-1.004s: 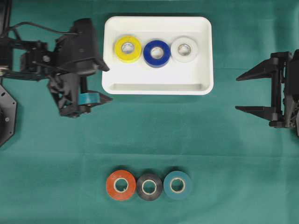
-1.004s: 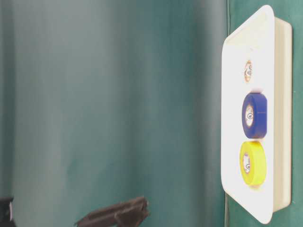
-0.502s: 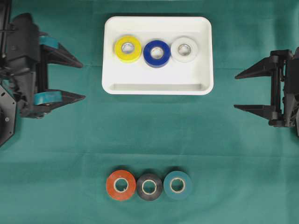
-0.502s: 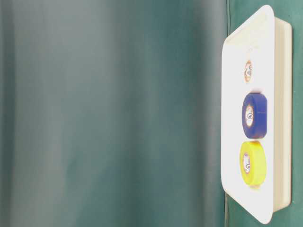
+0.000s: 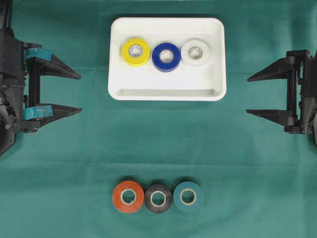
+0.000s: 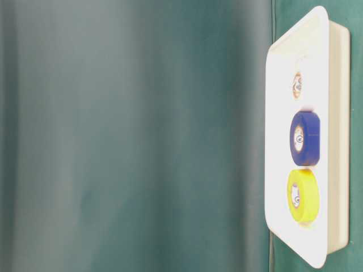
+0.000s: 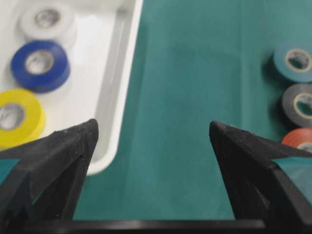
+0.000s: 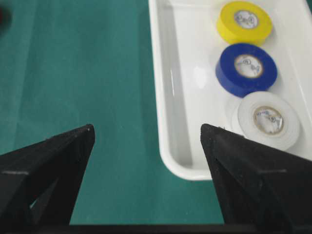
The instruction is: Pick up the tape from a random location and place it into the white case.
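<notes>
Tape rolls left on the cloth: three in a tight row near the bottom edge in the overhead view, orange roll (image 5: 128, 196), black roll (image 5: 158, 198), teal roll (image 5: 188, 197), each lying flat with the core hole up, neighbours touching or nearly so. White case (image 5: 167, 91) sits at the top middle, already holding a yellow roll (image 5: 135, 51), blue roll (image 5: 166, 56) and white roll (image 5: 195, 52) in a line, lower strip of the case bare.

Left gripper (image 5: 72, 94) parked at the left edge, jaws spread wide, nothing between them, tips pointing toward the middle. Right gripper (image 5: 256, 95) mirrors it at the right edge, also wide apart and empty.

Key relation: the row lies well below both grippers, roughly centred between them. Orange roll is the end nearest the left arm; teal roll is the end nearest the right arm. Black roll is hemmed in on both sides, so an end roll looks the easier pick. Left wrist view shows all three rolls off to its right side, outside the finger gap; right wrist view mostly shows the case.
</notes>
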